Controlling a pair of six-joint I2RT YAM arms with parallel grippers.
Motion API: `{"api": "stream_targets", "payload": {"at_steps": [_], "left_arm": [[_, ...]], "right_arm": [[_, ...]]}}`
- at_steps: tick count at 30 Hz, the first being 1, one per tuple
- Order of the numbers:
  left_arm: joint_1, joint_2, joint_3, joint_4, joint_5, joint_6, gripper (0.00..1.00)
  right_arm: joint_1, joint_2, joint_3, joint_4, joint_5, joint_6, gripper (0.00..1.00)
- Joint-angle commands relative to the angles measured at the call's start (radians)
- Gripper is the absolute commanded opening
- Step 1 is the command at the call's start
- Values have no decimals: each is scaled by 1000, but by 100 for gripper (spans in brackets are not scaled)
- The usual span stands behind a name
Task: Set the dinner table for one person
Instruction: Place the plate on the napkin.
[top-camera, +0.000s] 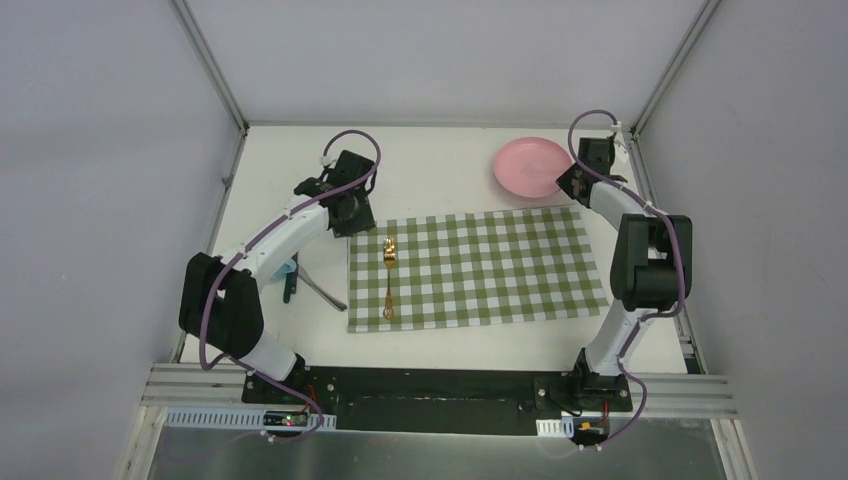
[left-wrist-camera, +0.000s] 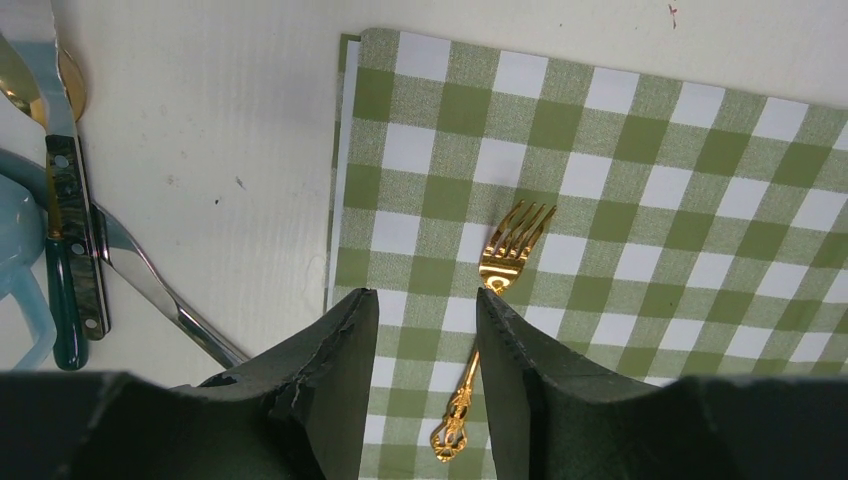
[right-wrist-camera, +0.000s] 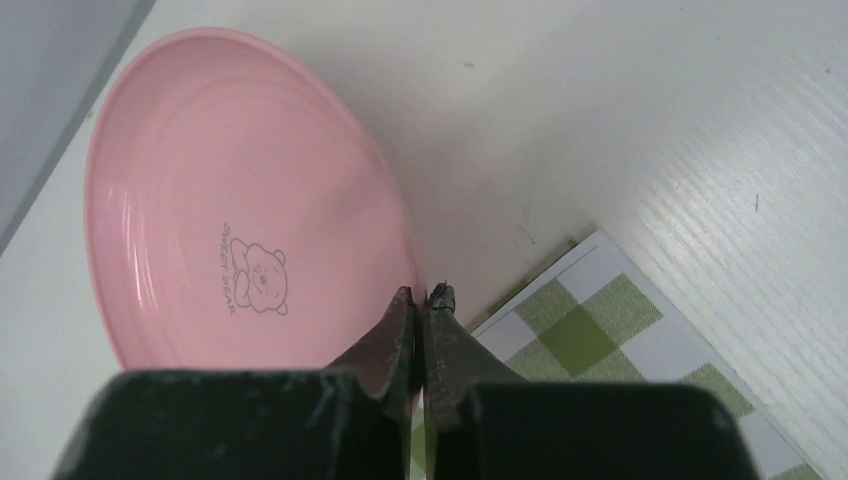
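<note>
"Left wrist view first: what is your left claw (left-wrist-camera: 425, 300) doing?"

"It hangs with its jaws part open above the gold fork (left-wrist-camera: 505, 255); the fork lies on the left part of the checked cloth (left-wrist-camera: 650, 190); that claw holds nothing."

"And the right?"

"My right claw (right-wrist-camera: 420, 295) has its jaws pressed together at the near rim of the pink plate (right-wrist-camera: 230, 200); it pinches the rim; the plate is held up off the white desk (top-camera: 450, 165), just off the cloth's far right corner."

"Which step, then?"

"I judge the fork placed and the plate next; that calls for carrying the plate to mid-cloth and letting go; the knife (left-wrist-camera: 65, 230) and cup (left-wrist-camera: 20, 280) lie on the desk left of the cloth."
</note>
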Motion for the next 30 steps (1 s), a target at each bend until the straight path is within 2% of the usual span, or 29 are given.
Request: {"api": "stream_targets", "payload": {"at_steps": [1,10,19,25,30], "left_arm": [[-10,-53,10,11,-9,-7,42],[-13,-58,14,5,-17,-15,42],[-21,-70,24,-22,-43,-29,42],[-26,-69,26,-33,-57,-33,42],[-37,-74,18,-39,-69,-41,42]], "right_arm": [[2,-131,-22,33,-16,-9,0],[66,-296,-140,1,-66,-16,0],[146,-504,-338,-25,-77,-16,0],[308,-629,-506,-20,-77,-16,0],[413,-669,-591,-12,-77,-16,0]]}}
